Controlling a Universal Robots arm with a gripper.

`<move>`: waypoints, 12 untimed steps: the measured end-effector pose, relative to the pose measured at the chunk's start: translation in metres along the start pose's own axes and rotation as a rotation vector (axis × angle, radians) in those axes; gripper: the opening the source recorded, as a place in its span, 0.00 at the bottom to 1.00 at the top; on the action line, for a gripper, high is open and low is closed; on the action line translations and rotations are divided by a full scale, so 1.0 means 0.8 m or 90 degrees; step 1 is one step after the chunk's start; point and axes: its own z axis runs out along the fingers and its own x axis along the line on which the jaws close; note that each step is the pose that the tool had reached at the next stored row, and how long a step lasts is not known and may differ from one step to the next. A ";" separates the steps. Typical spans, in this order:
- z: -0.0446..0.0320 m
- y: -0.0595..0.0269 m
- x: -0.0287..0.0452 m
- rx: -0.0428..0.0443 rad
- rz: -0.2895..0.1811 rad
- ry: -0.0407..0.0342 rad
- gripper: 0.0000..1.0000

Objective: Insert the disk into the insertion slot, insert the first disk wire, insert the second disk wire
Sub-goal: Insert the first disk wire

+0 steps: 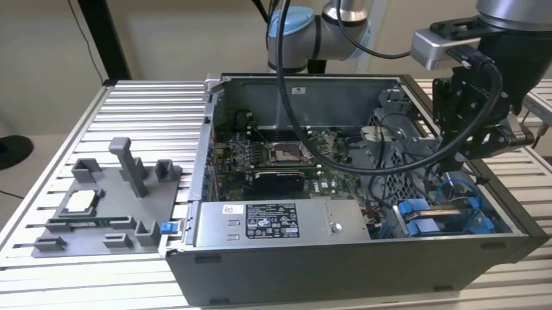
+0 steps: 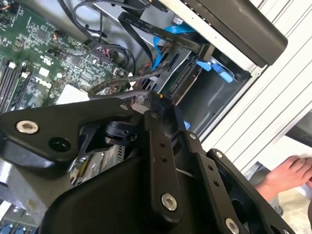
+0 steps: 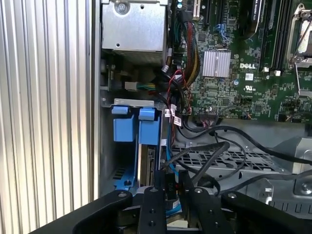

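The gripper jaws are open, not holding the small rigid plug of the disk wire. That is the right place to hold, since the cable beyond the plug is limp.

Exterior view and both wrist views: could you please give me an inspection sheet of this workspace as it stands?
Surface: slatted metal table carrying an open computer case.
Job's things: disk in its blue carrier appears seated in the slot.
Clutter: grey parts holder on the table, at the exterior view's left.
Grippers: gripper just above the case, next to the disk.
Cables: black cables hang down into the case.
Surroundings: a person beside the table.
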 end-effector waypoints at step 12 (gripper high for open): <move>0.0009 0.000 -0.0001 0.0066 0.000 0.0002 0.00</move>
